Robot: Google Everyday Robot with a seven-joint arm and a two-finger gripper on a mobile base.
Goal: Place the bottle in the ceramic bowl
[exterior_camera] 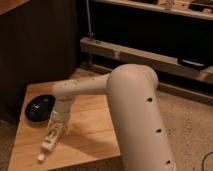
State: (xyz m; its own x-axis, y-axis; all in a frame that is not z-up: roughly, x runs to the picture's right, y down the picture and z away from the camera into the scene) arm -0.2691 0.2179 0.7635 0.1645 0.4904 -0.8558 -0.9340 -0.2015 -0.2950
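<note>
Gripper (54,131) is hanging right over the white bottle (46,148), which is lying on the wooden table (90,135) at 6 o'clock from the black ceramic bowl (39,107); can't tell if it's clamped.

One bottle (46,147), one ceramic bowl (40,107), one hand (53,137) over the table (92,132).

On the table (92,132), the ceramic bowl (39,107) sat at the rear left; the bottle (46,146) lay just before it, under the hand (56,131).
</note>
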